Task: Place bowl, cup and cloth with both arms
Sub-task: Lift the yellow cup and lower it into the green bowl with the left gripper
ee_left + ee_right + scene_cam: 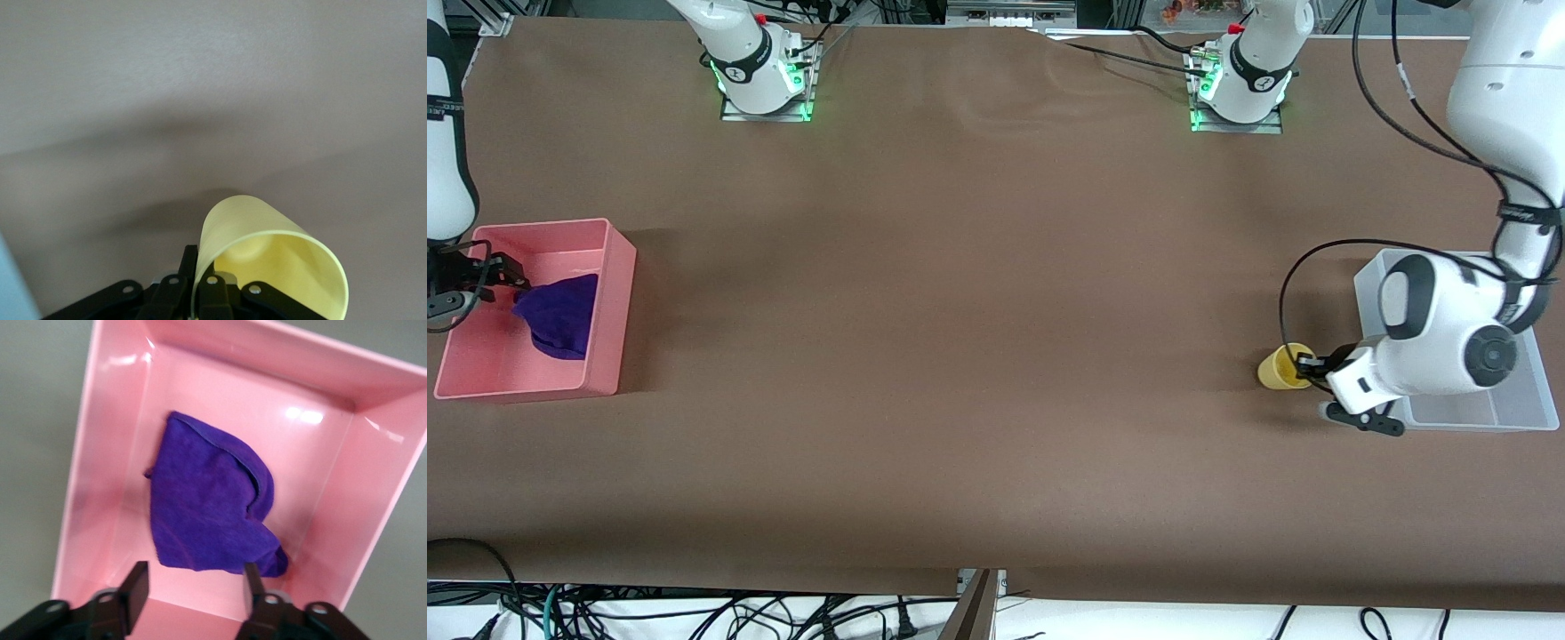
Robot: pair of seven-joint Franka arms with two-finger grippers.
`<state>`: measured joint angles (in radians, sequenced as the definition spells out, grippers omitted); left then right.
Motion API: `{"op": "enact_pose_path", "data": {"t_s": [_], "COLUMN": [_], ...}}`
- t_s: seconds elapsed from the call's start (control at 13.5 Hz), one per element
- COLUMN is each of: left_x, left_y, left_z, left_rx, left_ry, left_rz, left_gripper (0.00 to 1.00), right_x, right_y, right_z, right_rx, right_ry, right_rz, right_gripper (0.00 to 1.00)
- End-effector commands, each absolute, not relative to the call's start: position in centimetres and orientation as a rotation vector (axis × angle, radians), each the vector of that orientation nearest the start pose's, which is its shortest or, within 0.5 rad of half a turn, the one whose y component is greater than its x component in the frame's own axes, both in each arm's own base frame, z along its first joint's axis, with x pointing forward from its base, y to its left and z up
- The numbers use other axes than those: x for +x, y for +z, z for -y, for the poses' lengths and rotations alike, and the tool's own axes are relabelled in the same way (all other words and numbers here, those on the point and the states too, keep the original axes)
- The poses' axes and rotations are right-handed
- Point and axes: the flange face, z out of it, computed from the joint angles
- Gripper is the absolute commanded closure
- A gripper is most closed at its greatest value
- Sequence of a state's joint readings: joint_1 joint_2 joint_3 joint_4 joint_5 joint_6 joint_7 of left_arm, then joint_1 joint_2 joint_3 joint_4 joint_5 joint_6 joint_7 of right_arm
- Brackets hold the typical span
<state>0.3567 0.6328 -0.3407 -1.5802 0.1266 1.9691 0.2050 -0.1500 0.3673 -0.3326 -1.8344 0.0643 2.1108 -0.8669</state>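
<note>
The yellow cup [1280, 366] is upright, low at the table beside the translucent bin [1449, 413] at the left arm's end. My left gripper [1307, 363] is shut on its rim, one finger inside and one outside; in the left wrist view the cup [267, 253] sits in the gripper [199, 259]. The purple cloth [560, 316] lies crumpled in the pink bin [609, 302] at the right arm's end. My right gripper [505, 277] is open and empty above it; in the right wrist view the gripper [193, 580] hangs over the cloth [210, 510]. The bowl is out of view.
The left arm's wrist covers much of the translucent bin, so its inside is mostly hidden. The pink bin's walls [100, 440] stand around the cloth. The brown table [978, 311] stretches wide between the two bins. Both arm bases stand along the table's farthest edge from the front camera.
</note>
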Motion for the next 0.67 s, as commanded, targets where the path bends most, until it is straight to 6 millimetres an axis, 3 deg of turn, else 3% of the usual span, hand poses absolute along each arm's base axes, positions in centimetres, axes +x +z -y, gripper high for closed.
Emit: {"op": "enact_pose_path", "data": {"t_s": [0.0, 0.07, 0.15, 0.3, 0.44, 0.59], "left_x": [67.5, 67.3, 66.6, 65.2, 63.4, 61.8], "left_y": [35.7, 37.6, 39.0, 39.7, 39.3, 36.9], "left_z": [-6.8, -8.9, -12.7, -18.7, -24.9, -29.7], "left_rx": [-3.184, -3.185, -3.191, -3.197, -3.095, -3.076], "left_ry": [0.383, 0.416, 0.432, 0.419, 0.460, 0.458], "left_rz": [-0.322, -0.281, -0.257, -0.364, -0.469, -0.467], "left_gripper": [1.00, 1.00, 1.00, 1.00, 1.00, 1.00], "right_x": [57.4, 57.7, 58.0, 57.9, 57.6, 57.2], "right_y": [39.3, 40.8, 42.2, 44.1, 47.0, 50.3], "right_z": [25.1, 24.3, 23.0, 20.4, 15.7, 9.6], "right_rx": [-3.034, -3.024, -3.019, -3.016, -3.018, -3.052], "right_ry": [0.100, 0.092, 0.088, 0.108, 0.151, 0.177], "right_rz": [0.612, 0.624, 0.601, 0.514, 0.378, 0.255], "right_gripper": [0.00, 0.00, 0.00, 0.00, 0.00, 0.00]}}
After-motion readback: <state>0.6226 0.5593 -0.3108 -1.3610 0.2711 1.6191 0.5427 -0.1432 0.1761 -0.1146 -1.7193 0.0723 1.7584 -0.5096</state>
